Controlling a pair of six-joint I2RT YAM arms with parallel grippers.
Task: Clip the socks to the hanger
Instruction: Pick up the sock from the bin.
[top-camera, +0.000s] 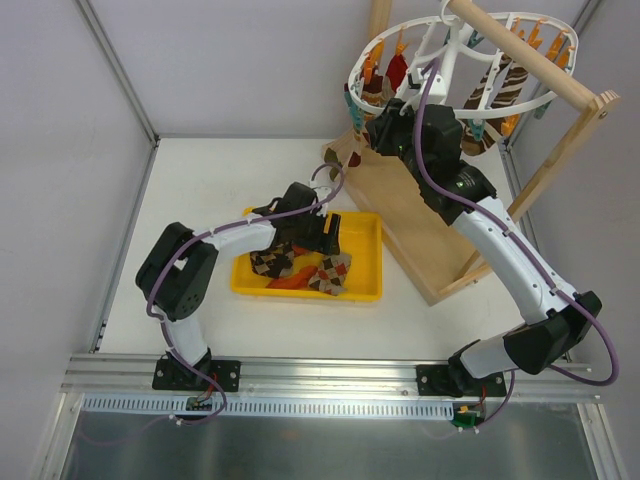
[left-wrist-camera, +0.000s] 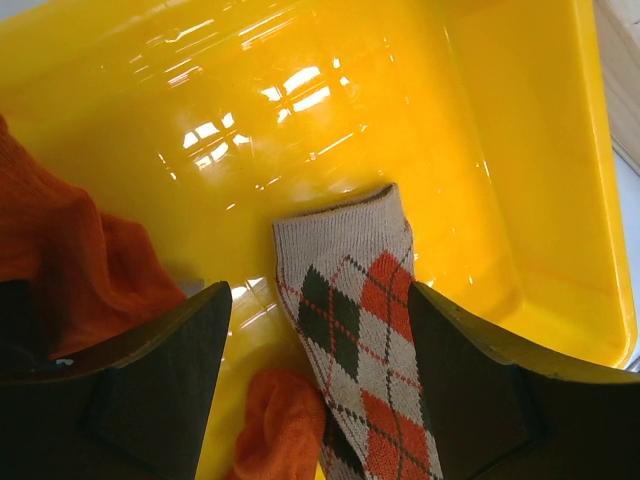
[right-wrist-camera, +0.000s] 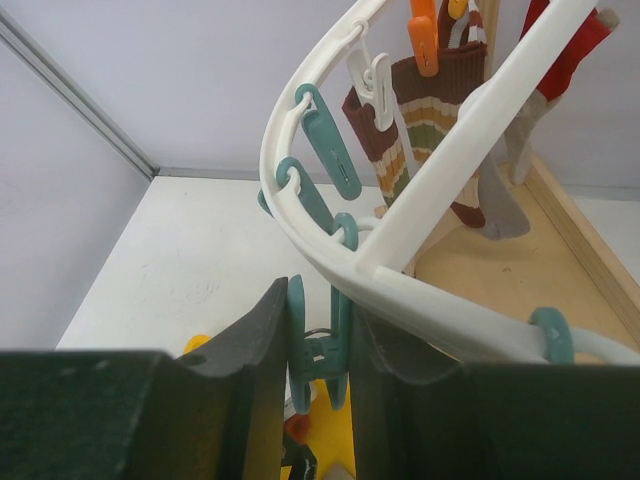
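Note:
Several socks (top-camera: 303, 270) lie in a heap in the yellow tray (top-camera: 372, 262). My left gripper (top-camera: 318, 232) hangs low over them. In the left wrist view it (left-wrist-camera: 318, 300) is open and straddles an argyle sock (left-wrist-camera: 350, 310), with plain orange socks (left-wrist-camera: 70, 255) beside it. The white ring hanger (top-camera: 450, 45) hangs at the back right, and several socks (top-camera: 497, 88) are clipped to it. My right gripper (top-camera: 380, 118) is at the ring's near left rim. In its wrist view it (right-wrist-camera: 318, 300) is shut on a teal clothespin (right-wrist-camera: 320, 345) dangling under the ring (right-wrist-camera: 300, 215).
A wooden stand holds the hanger: its rod (top-camera: 525, 58) runs across the top right and its base board (top-camera: 410, 215) lies right of the tray. A striped sock (right-wrist-camera: 400, 130) and a red-grey sock (right-wrist-camera: 520, 150) hang nearby. Grey walls close off the table's back and left.

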